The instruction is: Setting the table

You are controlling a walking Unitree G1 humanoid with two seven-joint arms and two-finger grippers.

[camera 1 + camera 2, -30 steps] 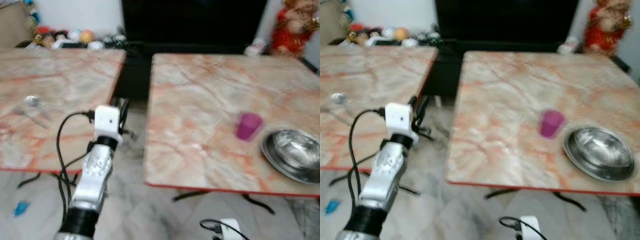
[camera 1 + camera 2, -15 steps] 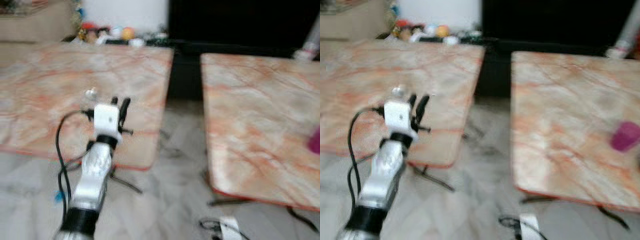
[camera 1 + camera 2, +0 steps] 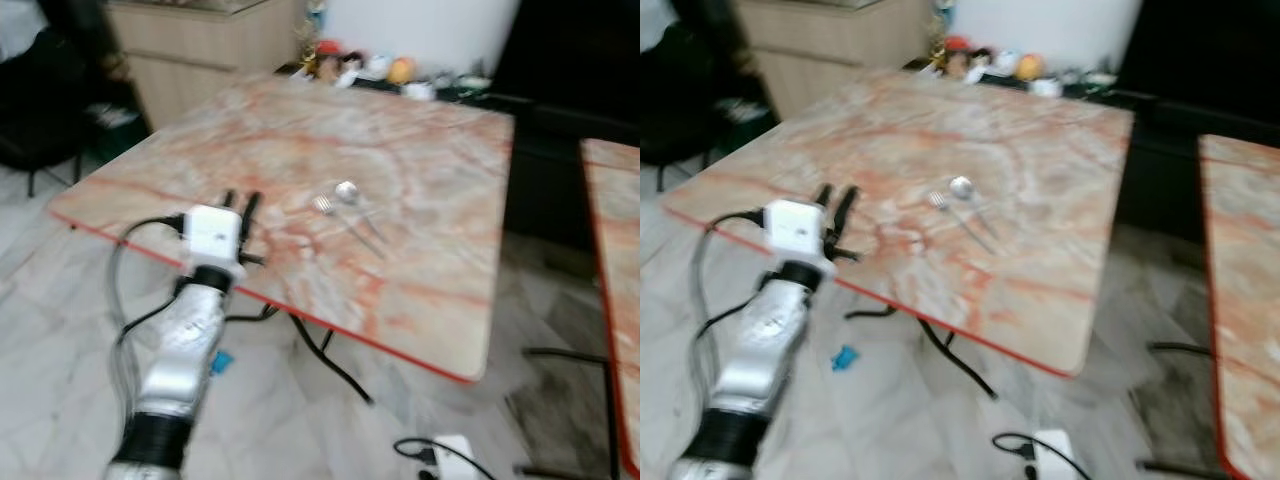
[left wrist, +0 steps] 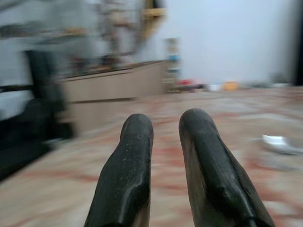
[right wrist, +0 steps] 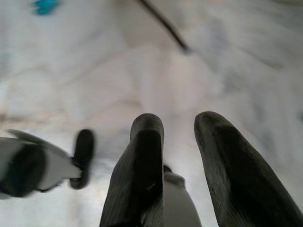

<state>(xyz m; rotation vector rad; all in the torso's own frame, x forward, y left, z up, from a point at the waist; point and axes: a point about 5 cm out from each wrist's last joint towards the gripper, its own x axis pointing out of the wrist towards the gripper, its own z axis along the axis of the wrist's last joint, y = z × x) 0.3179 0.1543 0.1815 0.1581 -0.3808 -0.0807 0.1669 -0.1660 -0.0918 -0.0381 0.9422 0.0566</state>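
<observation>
Fingers (image 4: 135,161) of the left gripper (image 3: 241,203) stand a little apart with nothing between them, a narrow gap showing in the left wrist view. The gripper is raised over the near left part of the marble table (image 3: 420,250), just inside its red-trimmed edge, at the end of the silver left arm (image 3: 180,350) with its white camera block and black cable. Further in on the tabletop lie a fork (image 3: 335,215) and a spoon (image 3: 352,200), close beside each other and near the middle — apart from the gripper, off toward its right. The right gripper (image 5: 182,156) hangs low over the pale tiled floor (image 3: 60,350), its two fingers also parted and empty. A small blue scrap (image 3: 844,356) lies on the floor under the table's near edge. A second marble table (image 3: 1245,300) stands to the right across a gap, and small toys (image 3: 360,65) sit along the far side by a wooden cabinet (image 3: 200,50). The picture is somewhat blurred.
</observation>
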